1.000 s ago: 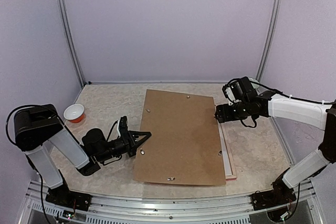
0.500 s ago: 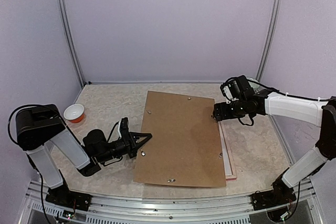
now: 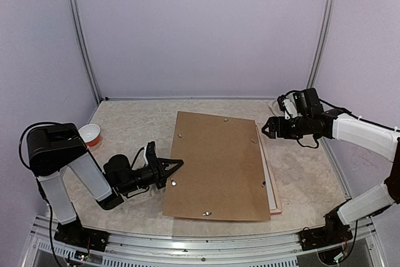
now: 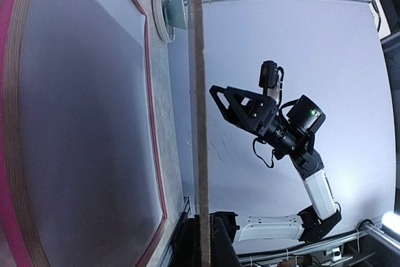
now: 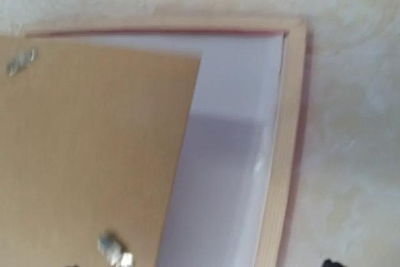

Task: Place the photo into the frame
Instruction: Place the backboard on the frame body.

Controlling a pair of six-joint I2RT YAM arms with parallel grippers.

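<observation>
The frame lies flat, pale-wood back up; its pink edge [image 3: 273, 199] shows at the right and its rim [image 5: 284, 154] in the right wrist view, around a pale sheet [image 5: 231, 154]. The plain brown backing board [image 3: 219, 164] covers most of it. My left gripper [image 3: 177, 166] is shut on the board's left edge and holds that side raised off the frame [image 4: 152, 123]; the board shows edge-on [image 4: 198, 92] between my jaws [image 4: 206, 242]. The right gripper [image 3: 265, 128] hangs open just right of the board's far right corner, apart from it. The photo is hidden.
An orange-and-white bowl [image 3: 89, 134] stands at the far left of the table. A small white and teal dish [image 4: 165, 14] sits near the back wall past the frame. Metal turn clips [image 5: 112, 248] stud the board. Enclosure walls and posts ring the table.
The right gripper has drawn back to the right, off the board's far corner. The left arm and the board have slid slightly to the right.
</observation>
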